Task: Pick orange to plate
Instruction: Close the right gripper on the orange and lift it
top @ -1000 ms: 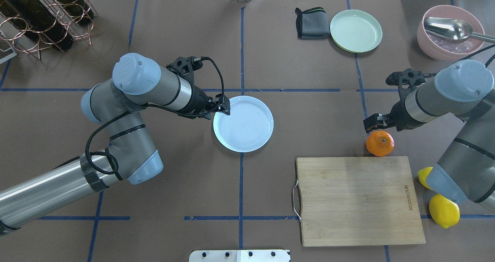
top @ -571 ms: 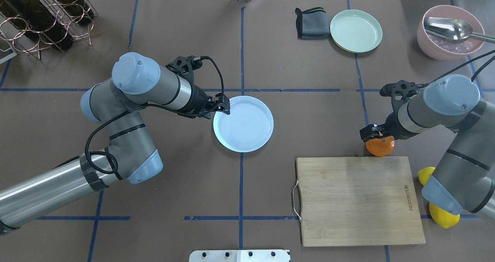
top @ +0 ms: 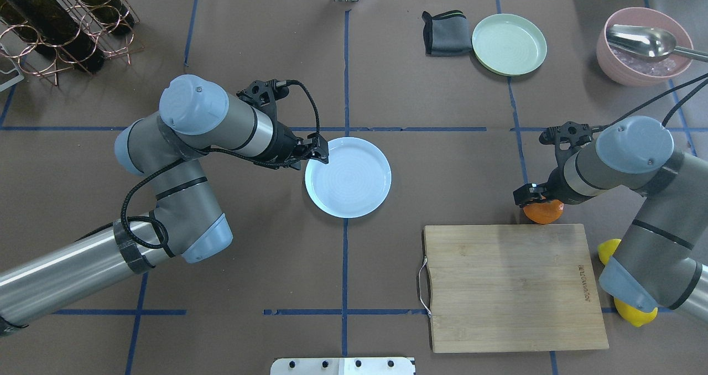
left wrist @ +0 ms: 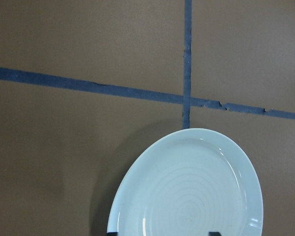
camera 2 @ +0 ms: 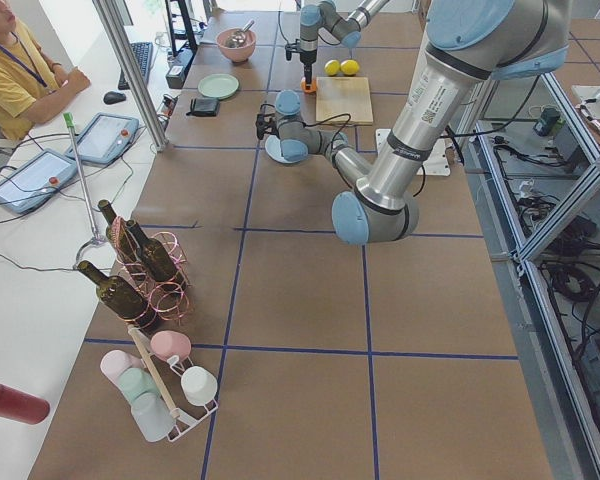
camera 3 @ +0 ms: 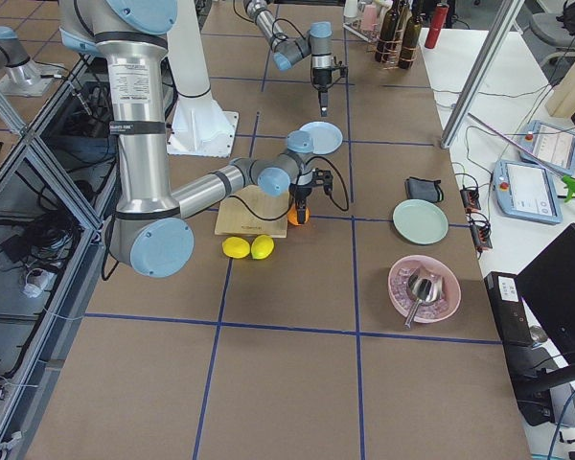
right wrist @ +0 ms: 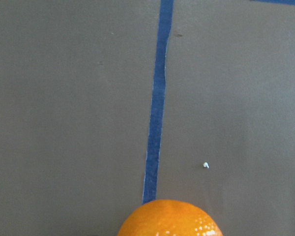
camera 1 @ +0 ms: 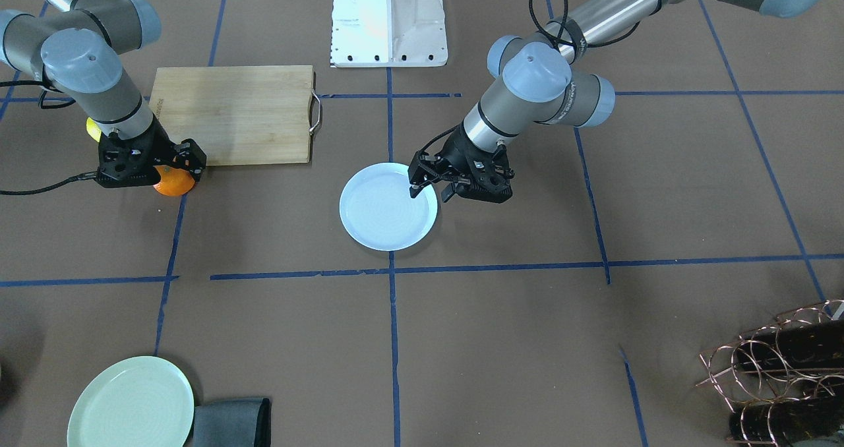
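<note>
Fingers of the right gripper (top: pixel 534 195) sit over the small round orange fruit (top: pixel 545 213) by the wooden board's (top: pixel 509 286) far edge, likely to grab it (squeezing or not, I cannot tell), while the left gripper (top: pixel 319 151), fingers apart, hovers at the left rim of the round pale-blue plate (top: pixel 354 181), well apart from the fruit.

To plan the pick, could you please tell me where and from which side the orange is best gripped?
Take the orange across its widest middle, coming down from above, as the right claw does. It is round, lies on the table, and the cutting board sits close along one side, so a side approach looks blocked.
</note>
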